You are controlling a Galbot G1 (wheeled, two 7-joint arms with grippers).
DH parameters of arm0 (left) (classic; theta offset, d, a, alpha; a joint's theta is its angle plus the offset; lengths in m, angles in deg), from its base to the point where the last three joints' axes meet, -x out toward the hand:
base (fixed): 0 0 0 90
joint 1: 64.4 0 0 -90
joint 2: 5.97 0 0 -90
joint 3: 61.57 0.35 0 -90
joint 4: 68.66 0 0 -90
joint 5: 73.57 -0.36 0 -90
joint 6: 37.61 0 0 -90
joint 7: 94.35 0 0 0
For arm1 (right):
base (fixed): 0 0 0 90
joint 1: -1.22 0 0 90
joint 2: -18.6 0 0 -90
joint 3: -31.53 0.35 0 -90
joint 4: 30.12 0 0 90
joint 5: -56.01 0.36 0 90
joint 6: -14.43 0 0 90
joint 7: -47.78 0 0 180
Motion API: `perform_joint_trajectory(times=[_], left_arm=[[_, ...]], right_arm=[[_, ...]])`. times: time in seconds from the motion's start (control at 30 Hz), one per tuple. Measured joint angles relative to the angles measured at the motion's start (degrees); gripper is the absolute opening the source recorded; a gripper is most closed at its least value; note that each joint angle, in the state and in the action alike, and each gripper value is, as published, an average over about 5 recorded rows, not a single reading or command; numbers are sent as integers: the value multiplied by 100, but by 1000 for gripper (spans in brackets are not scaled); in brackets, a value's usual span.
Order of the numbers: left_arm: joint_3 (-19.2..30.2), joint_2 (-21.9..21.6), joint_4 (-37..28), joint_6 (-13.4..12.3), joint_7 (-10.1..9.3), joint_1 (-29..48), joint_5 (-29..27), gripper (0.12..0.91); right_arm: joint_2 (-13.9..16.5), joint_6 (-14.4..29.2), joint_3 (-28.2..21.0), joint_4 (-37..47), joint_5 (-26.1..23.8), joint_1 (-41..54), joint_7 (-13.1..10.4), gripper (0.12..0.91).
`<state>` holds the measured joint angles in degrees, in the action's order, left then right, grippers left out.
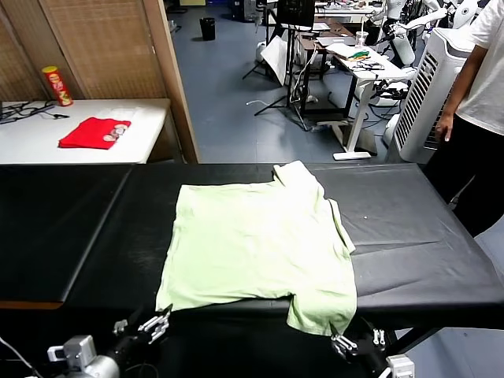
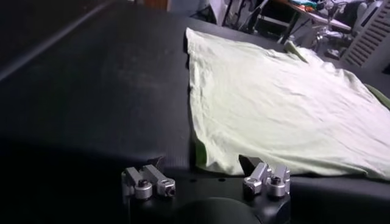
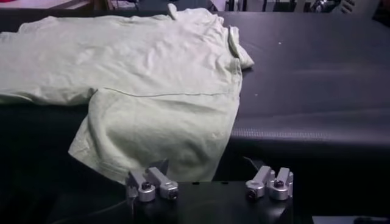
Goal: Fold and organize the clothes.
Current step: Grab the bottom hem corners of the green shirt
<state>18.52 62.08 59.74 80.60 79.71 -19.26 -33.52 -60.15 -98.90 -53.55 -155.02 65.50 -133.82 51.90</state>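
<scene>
Here the shirt [image 1: 260, 248] lies spread flat, plain side up, on the black table [image 1: 409, 236], its collar toward the right. One sleeve [image 1: 321, 309] hangs over the near edge on the right; the other sleeve sticks out toward the far edge. Judged from this layout, the folding has barely begun: no main fold across the body is visible, and nothing has been stacked or put away.

The left gripper [image 1: 155, 324] waits below the near edge, just beside the shirt's near-left corner, jaws wide and empty. In the left wrist view its fingertips [image 2: 149, 181] stand apart in front of that corner, not touching cloth. The right gripper [image 1: 343, 346] sits under the hanging sleeve, jaws also apart and holding nothing; whether a finger brushes the sleeve cannot be told.

Surroundings: a white side table [image 1: 150, 130] beyond the far-left corner bears a red garment [image 1: 96, 132] and a can [image 1: 57, 85]. A person [image 1: 476, 118] stands at the far right, close to the table end. Nothing rests on the shirt itself, so the overhang is the only evident complication.
</scene>
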Motion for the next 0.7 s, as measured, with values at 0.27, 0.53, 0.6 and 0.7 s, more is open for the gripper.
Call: perform_joint_trajectory(times=[0.27,0.53,0.6,0.7], left_arm=[[78,26,-24,10,104,5,-76,242],[36,-58,120,-33,114,-110,-180,126],[-19,-90,173,-76,89,-153,-163,126],[-110,-123,242,-172,55,-168,-88,126]], right_arm=[[-48,134,-8,-3,-75,-27,-10,149],[-161,259,25,-340,-150,-342,-19,121],[-166,285,54,-465,-85,-403,-20,121],[-137,316,131,-629,114,-365,-25,121]])
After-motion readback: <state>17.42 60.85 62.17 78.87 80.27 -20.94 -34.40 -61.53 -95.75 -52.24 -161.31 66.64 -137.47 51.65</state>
